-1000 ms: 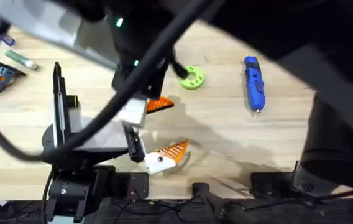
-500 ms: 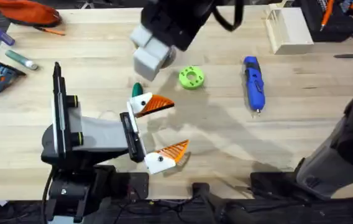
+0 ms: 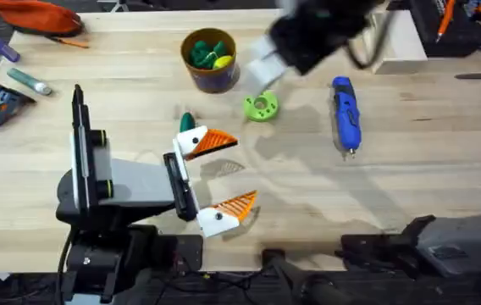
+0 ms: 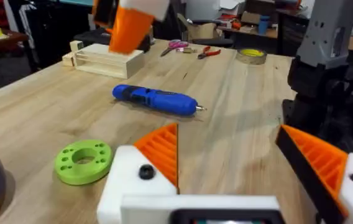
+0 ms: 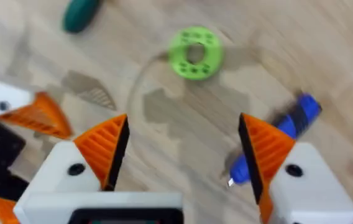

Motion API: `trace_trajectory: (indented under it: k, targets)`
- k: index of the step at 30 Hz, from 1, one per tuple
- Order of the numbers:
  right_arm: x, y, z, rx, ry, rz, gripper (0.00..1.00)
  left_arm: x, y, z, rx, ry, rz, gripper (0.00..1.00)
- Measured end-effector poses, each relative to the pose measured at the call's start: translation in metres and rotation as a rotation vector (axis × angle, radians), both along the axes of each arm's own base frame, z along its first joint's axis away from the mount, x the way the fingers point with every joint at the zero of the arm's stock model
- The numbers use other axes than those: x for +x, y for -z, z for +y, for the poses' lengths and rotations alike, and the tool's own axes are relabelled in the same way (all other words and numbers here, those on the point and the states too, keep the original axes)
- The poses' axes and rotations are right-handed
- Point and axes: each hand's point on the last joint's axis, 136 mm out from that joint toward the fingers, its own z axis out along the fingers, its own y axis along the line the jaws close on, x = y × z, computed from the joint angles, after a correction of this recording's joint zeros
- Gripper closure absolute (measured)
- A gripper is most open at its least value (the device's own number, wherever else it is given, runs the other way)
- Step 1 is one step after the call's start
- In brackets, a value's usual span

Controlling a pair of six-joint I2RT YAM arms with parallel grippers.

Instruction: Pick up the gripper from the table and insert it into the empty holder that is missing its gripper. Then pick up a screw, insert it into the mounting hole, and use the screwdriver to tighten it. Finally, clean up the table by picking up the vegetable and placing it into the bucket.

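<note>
On the tabletop (image 3: 410,169) beside the left tool's (image 3: 223,178) spread tips lies the small green vegetable (image 3: 187,120), probably light and slippery, best pinched mid-body by the right tool (image 5: 179,152), tips apart.

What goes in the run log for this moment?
left pincer open, idle | right pincer open above table | screwdriver lying untouched | vegetable outside bucket

Wooden table (image 3: 410,186) carries screwdriver (image 3: 346,113), bucket (image 3: 209,59), perhaps vegetable (image 3: 187,121).

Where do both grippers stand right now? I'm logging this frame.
Left gripper: open, holding nothing.
Right gripper: open, holding nothing, above the table.
</note>
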Motion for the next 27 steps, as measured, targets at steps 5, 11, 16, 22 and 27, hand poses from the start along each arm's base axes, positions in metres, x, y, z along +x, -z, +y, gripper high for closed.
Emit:
trace_trajectory:
  k: [5,11,16,22,27]
  targets:
    - [-0.001,0.006,-0.076,0.006,0.240,0.032,0.008,0.000,0.000,0.000,0.000,0.000,0.000,0.015]
    - [-0.006,0.025,-0.139,-0.052,0.449,0.146,0.007,0.000,0.000,0.000,0.000,0.000,0.000,0.015]
    - [-0.001,0.026,-0.156,-0.046,0.529,0.150,0.008,0.000,0.000,0.000,0.000,0.000,0.000,0.015]
    - [0.001,0.026,-0.158,-0.043,0.543,0.144,0.008,0.000,0.000,0.000,0.000,0.000,0.000,0.015]
    - [0.004,0.025,-0.157,-0.037,0.543,0.133,0.008,0.000,0.000,0.000,0.000,0.000,0.000,0.015]
